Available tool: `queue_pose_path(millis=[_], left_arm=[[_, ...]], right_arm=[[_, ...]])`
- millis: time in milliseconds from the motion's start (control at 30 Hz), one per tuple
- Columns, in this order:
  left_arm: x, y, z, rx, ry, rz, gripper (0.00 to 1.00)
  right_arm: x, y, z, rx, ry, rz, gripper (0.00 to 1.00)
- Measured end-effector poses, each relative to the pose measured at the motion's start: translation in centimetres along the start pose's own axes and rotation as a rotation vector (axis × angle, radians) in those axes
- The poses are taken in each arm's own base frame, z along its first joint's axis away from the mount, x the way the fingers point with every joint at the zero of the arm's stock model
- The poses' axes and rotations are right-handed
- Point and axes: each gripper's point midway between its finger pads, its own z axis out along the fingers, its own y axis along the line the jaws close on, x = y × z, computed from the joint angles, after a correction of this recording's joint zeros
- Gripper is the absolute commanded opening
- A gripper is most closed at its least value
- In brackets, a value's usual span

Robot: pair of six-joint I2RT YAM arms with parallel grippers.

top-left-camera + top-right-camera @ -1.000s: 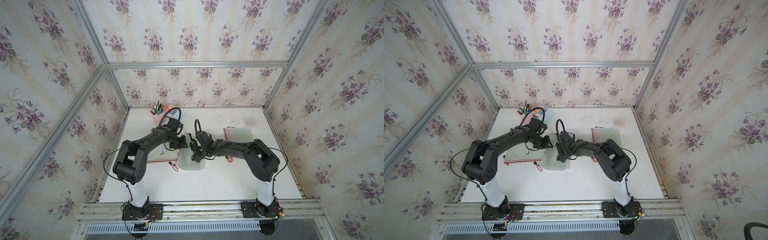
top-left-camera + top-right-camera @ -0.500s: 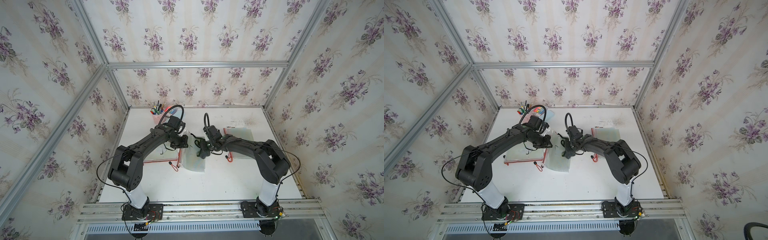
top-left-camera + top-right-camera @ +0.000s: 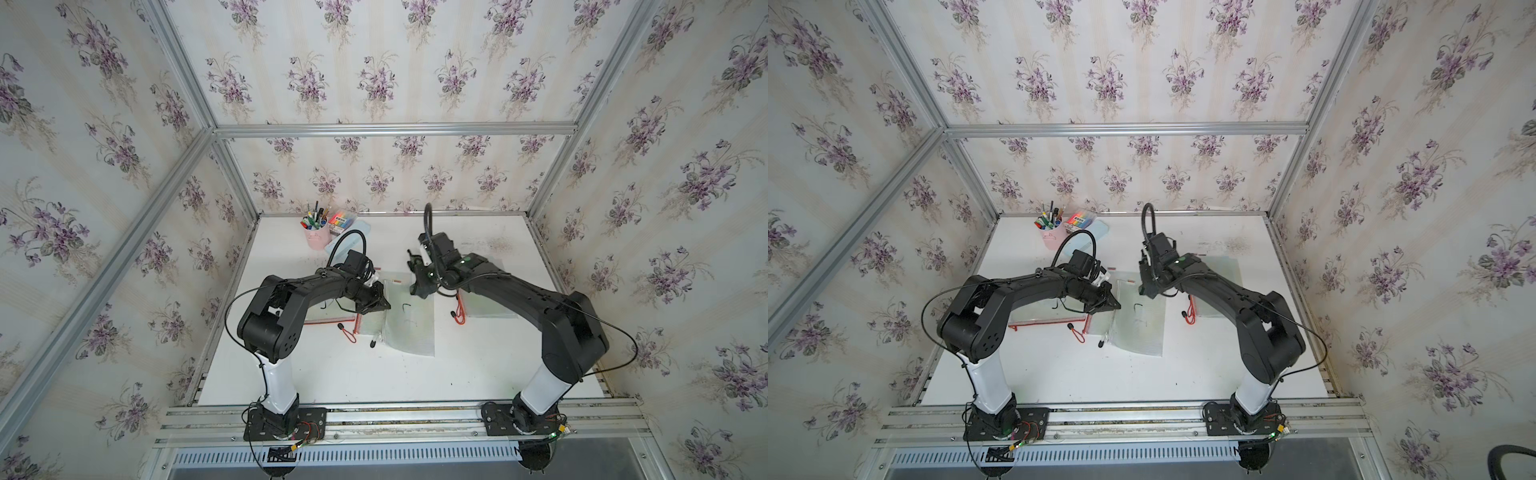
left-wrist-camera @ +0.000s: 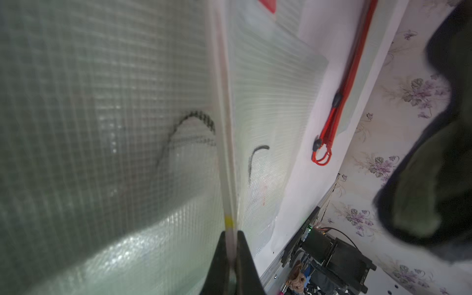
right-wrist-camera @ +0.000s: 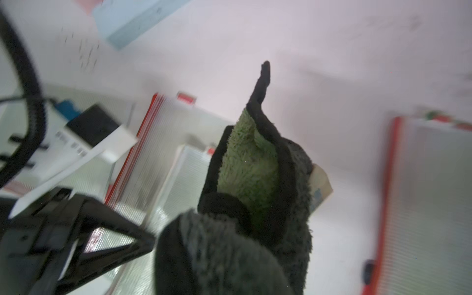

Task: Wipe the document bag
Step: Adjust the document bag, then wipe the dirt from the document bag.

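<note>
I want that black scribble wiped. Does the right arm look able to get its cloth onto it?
Likely yes: the scribble lies uncovered on the document bag, close beside the cloth.

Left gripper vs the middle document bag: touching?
Touching. In the left wrist view the left gripper is shut on the document bag, with the bag's zipper edge pinched between the jaws.

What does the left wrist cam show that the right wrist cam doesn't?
Left wrist only: black pen marks on the document bag, and a close view of the left gripper shut on its zip edge. Right wrist only: the light blue case. Both: the bag, the dark cloth and the left gripper itself.
</note>
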Motion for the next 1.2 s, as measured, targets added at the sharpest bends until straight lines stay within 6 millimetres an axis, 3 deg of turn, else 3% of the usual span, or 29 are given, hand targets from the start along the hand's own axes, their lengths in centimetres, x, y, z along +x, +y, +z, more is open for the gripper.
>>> queue_pose_path(millis=[100,167,233,400,533,700,900,967,1067,1100,1200], left_arm=[[0.1,-0.1,1.1,-0.007,0.000,-0.008,0.00],[0.2,0.1,1.8,-0.026,0.006,-0.013,0.00],[0.3,0.5,2.2,-0.032,0.017,-0.026,0.00],[-0.1,-0.1,3.0,-0.011,0.010,0.000,0.00],[-0.1,0.0,3.1,-0.001,0.002,0.004,0.00],[-0.1,-0.1,3.1,0.000,0.003,0.005,0.00],[-0.1,-0.1,3.1,-0.009,0.005,0.013,0.00],[-0.1,-0.1,3.1,-0.010,0.006,0.020,0.00],[-0.1,-0.1,3.1,-0.014,0.009,0.018,0.00],[-0.1,-0.1,3.1,-0.015,0.011,0.022,0.00],[-0.1,-0.1,3.1,-0.015,0.011,0.025,0.00]], right_arm=[[3.5,3.8,3.0,-0.033,0.097,-0.054,0.16],[5.3,4.0,4.8,-0.005,0.143,-0.032,0.16],[6.7,2.8,6.3,0.048,0.164,-0.006,0.16],[4.9,0.1,7.7,0.110,0.112,0.059,0.15],[4.1,-3.1,7.2,0.192,0.067,0.095,0.15],[5.2,-2.4,6.9,0.231,0.059,0.039,0.16],[5.2,-4.4,6.7,0.203,0.038,0.166,0.16],[5.8,-3.4,6.4,0.221,0.038,0.128,0.16],[6.3,-0.2,6.5,0.203,0.054,0.016,0.15],[6.2,-0.2,6.7,0.203,0.057,0.006,0.15],[5.1,-3.8,6.8,0.235,0.036,0.088,0.15]])
